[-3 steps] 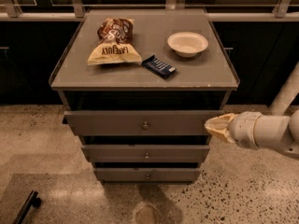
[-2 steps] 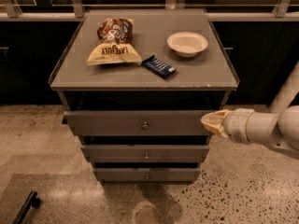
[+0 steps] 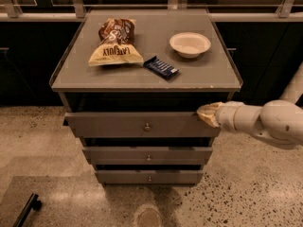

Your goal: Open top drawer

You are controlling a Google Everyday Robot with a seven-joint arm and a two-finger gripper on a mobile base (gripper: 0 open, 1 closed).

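The top drawer (image 3: 123, 125) is the widest grey drawer, just under the cabinet's top, with a small round metal knob (image 3: 147, 126) at its centre. It stands slightly pulled out, with a dark gap above its front. My gripper (image 3: 204, 114) comes in from the right on a white arm (image 3: 265, 122). Its tan tip sits at the drawer front's upper right edge, well to the right of the knob.
Below are the medium drawer (image 3: 147, 155) and the narrowest drawer (image 3: 148, 176). On the cabinet top (image 3: 208, 74) lie a chip bag (image 3: 115, 44), a dark blue snack bar (image 3: 161, 67) and a white bowl (image 3: 190, 44). Speckled floor surrounds the cabinet; a dark handle (image 3: 26, 209) lies at lower left.
My gripper has moved left, from beside the drawer's right end to the upper right edge of its front. The drawer itself looks unchanged.
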